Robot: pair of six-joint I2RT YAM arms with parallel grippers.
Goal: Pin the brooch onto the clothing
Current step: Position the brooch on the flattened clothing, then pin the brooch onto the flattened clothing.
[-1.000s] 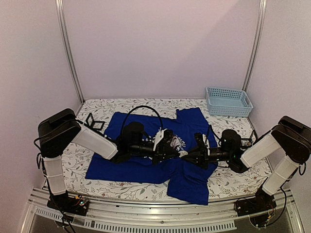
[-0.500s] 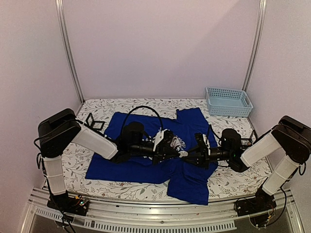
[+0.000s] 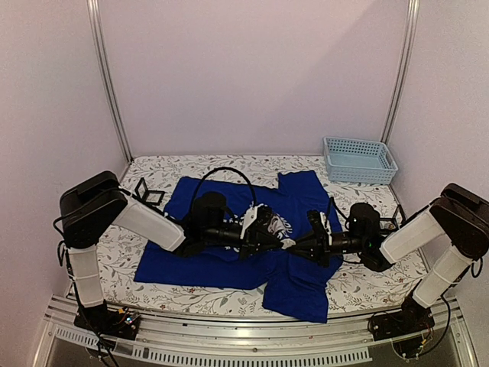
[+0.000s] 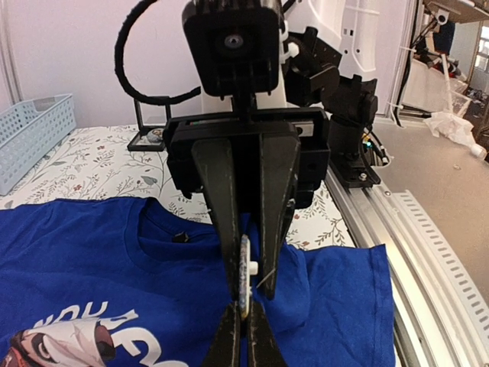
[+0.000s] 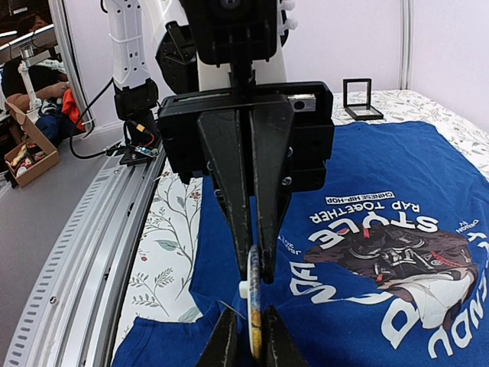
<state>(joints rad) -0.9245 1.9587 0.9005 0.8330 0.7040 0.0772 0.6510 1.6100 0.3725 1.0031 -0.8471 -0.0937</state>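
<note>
The clothing, a royal-blue T-shirt, lies flat on the table with its hip-hop print facing up. Just above it, at mid-table, the two grippers meet tip to tip. The brooch is a thin round disc seen edge-on, with a white clasp and a loose pin on one face. My left gripper is shut on the disc's rim. My right gripper is closed around the brooch from the opposite side, one finger on the plain face and the other by the clasp. A hump of shirt fabric rises beside the pin.
A light-blue basket stands at the back right corner. A small black open box sits at the back left, beside the shirt. The floral table cover ends at a metal rail along the near edge.
The right gripper's jaws widened slightly half a second ago and have come back in around the brooch. Both arms otherwise stay where they were.
</note>
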